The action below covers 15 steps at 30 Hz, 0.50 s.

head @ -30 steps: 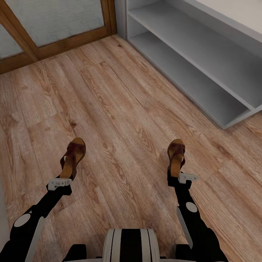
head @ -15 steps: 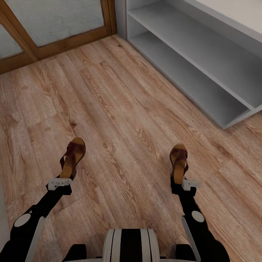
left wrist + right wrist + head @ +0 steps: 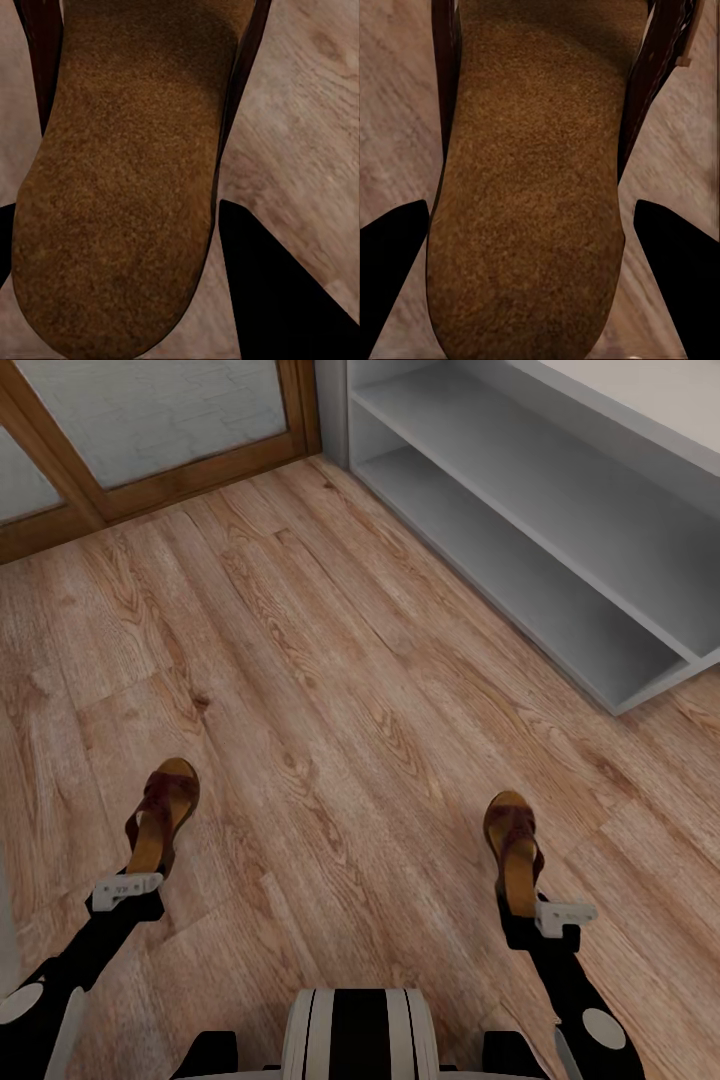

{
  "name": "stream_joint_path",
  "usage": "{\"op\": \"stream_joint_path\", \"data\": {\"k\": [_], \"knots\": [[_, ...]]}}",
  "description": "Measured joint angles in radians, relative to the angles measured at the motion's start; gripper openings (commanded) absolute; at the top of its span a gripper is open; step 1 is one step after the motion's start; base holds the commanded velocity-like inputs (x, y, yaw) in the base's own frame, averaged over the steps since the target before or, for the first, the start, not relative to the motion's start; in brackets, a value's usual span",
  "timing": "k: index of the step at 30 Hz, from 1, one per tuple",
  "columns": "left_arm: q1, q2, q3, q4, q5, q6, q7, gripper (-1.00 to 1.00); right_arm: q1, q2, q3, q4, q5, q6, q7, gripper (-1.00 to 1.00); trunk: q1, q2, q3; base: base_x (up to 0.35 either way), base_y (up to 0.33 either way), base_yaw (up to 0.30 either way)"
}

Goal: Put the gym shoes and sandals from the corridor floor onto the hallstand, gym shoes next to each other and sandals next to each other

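Two sandals in hand, one per arm. Left gripper [image 3: 128, 882] is clamped on the heel of the left sandal [image 3: 158, 816]; right gripper [image 3: 553, 909] likewise on the heel of the right sandal [image 3: 512, 844]. Both wrist views look along a tan footbed [image 3: 120, 187] [image 3: 532, 195] with dark finger edges on either side, so each heel sits between the fingers. Toes point forward, away from the trunk; a heel grip leaves the toe free to slide onto a shelf first, I judge.

Both sandals sit low over the floor [image 3: 330, 660], well apart; whether they are lifted clear of it I cannot tell.

Rack [image 3: 560, 550] stands ahead to the right, its two tiers bare in the part shown. Wood-framed door [image 3: 150, 450] lies ahead to the left. Nothing lies on the planks between the sandals and the rack. Gym shoes not sighted.
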Motion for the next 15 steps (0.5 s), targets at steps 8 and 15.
{"op": "stream_joint_path", "data": {"k": [8,15], "knots": [[0.059,-0.002,0.014,0.006,-0.001,-0.007,-0.002,-1.0,0.096,-0.002,-0.017,-0.077,-0.007,-0.028,0.005,-1.0,0.0,0.0,0.0,0.0,0.0,0.0],[0.072,-0.007,0.013,0.008,0.0,-0.013,-0.003,-1.0,0.114,-0.001,-0.018,-0.084,-0.008,-0.06,0.004,-1.0,0.0,0.0,0.0,0.0,0.0,-0.023]]}}
